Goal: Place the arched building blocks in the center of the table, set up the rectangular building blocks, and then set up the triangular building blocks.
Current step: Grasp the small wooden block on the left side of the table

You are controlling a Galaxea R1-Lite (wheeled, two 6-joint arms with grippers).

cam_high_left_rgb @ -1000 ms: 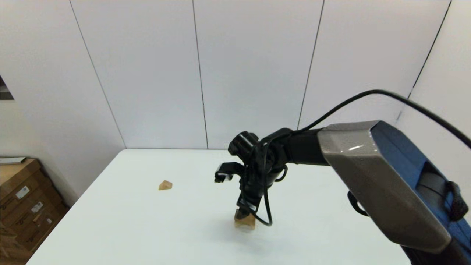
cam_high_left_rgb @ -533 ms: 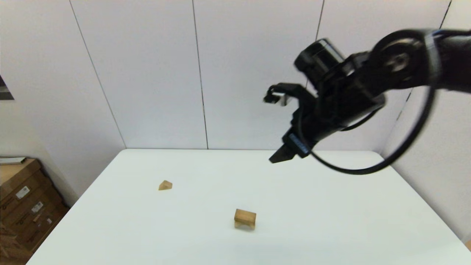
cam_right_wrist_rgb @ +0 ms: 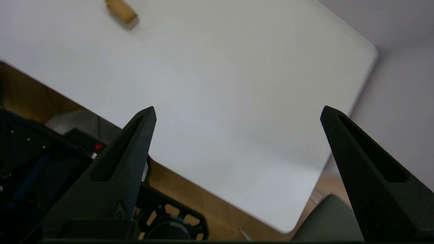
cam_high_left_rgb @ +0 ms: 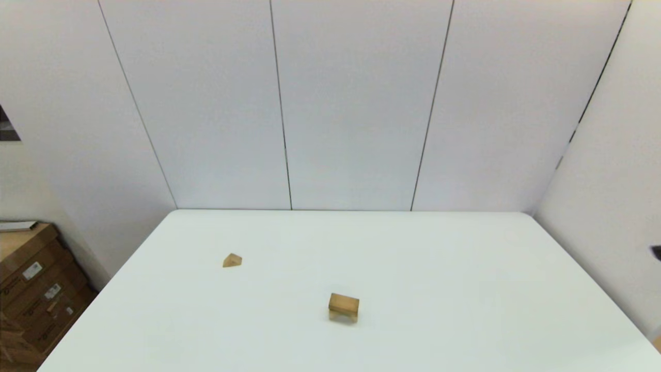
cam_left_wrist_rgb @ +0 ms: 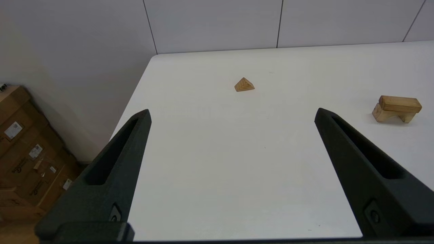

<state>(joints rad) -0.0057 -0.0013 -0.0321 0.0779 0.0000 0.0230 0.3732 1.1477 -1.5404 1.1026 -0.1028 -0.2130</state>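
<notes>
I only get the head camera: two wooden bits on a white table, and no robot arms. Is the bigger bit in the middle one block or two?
Observer: Two. The left wrist camera shows a bar lying flat on an arch, with the cut-out facing down.
Operator: And where are the hands?
Observer: The left gripper hangs at the table's near left side, open and empty, facing the triangle.
Operator: The other one?
Observer: The right gripper is open and empty too, out past the table's edge, near the robot's base.
</notes>
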